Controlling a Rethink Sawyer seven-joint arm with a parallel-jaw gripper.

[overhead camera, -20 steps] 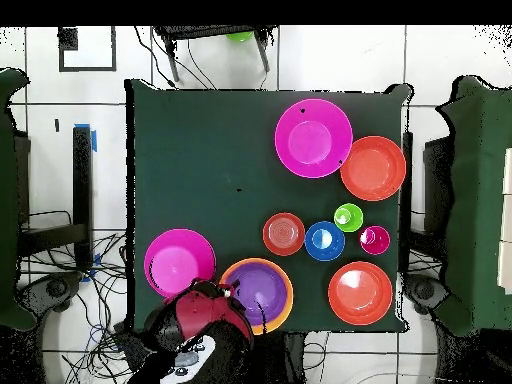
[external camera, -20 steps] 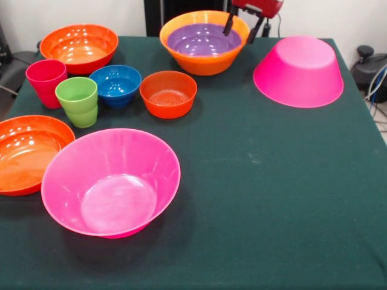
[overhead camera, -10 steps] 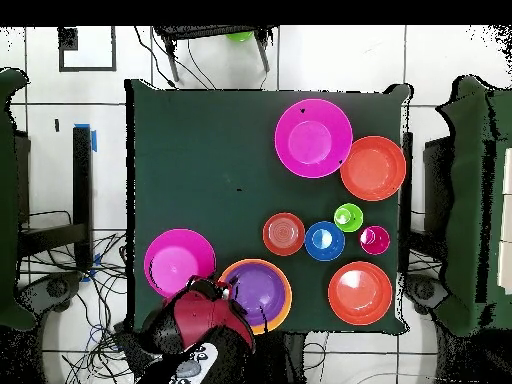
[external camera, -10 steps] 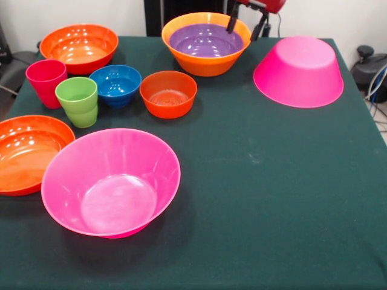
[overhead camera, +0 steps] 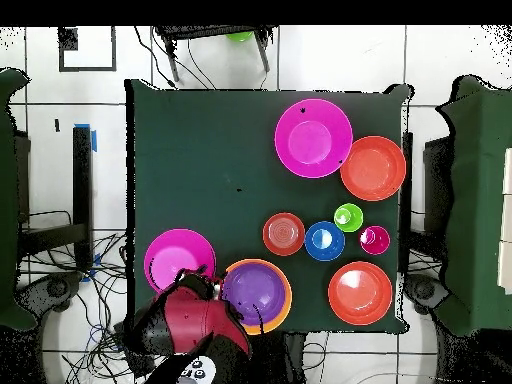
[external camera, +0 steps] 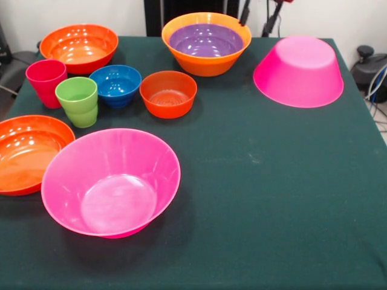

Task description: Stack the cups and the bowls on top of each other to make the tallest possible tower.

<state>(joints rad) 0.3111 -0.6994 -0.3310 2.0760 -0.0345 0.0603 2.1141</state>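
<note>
Purple bowl [external camera: 206, 40] nests in orange bowl [external camera: 205, 62]; upturned pink bowl [external camera: 299, 70] beside; cups [external camera: 60, 87] upright, unstacked

A glossy red, rounded robot arm [overhead camera: 195, 325] with black sections, ending in two thin black fingers [external camera: 245, 12].

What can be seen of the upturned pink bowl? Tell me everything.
The upturned pink bowl is large, glossy hot pink plastic, resting rim down on the dark green tablecloth with its flat base up. It stands alone beside the orange bowl that holds the purple one; nothing is stacked on it, and nothing touches it.
</note>
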